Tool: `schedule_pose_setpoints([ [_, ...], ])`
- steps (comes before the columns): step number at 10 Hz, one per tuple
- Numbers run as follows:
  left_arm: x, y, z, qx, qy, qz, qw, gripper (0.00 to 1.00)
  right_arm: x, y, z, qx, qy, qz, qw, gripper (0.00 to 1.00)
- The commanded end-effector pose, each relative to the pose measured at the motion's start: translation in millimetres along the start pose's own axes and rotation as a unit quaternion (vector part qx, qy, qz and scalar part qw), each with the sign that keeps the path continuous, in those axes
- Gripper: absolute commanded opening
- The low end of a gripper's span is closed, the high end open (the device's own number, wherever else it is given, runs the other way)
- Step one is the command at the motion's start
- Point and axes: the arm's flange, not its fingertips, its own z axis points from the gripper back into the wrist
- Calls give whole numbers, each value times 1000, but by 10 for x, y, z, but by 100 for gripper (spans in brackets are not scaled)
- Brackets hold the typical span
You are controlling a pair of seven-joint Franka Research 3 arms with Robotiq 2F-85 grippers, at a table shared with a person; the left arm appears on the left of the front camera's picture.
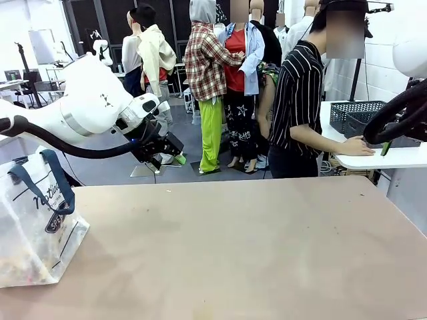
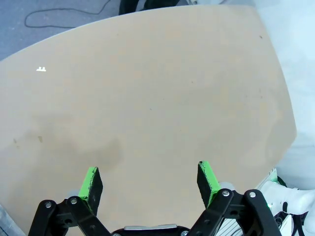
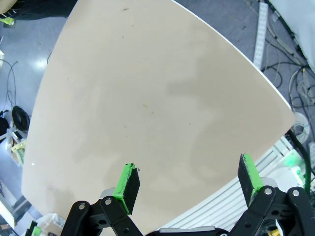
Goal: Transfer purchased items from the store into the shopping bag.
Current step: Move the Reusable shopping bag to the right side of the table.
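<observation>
Both tools empty and wide open above the desk (image 1: 253,247); the shopping bag (image 1: 37,227) sits at the desk's left edge.

Your left tool (image 2: 150,184) hangs over the desk with its green pads spread as far apart as they go and nothing between them; your right tool (image 3: 189,184) is the same, open and holding nothing, over the desk near one of its corners. The shopping bag rests on the desk at its left edge, navy handles up, and something yellowish shows through its translucent wall, so some purchased items may already be inside, though you cannot tell how many. A dark mesh basket (image 1: 357,113) stands on another white table beyond the desk's far right corner, beside the person's hand (image 1: 360,148). Whether anything is left to transfer cannot be judged from here.
</observation>
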Motion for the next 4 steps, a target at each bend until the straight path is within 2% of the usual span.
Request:
schedule_pose_setpoints([
  [1,-5,16,1,1,-2,2,1000,100,2,-21,1,-10,-2,5,1000,100],
  [4,-5,16,1,1,-2,2,1000,100,2,-21,1,-10,-2,5,1000,100],
])
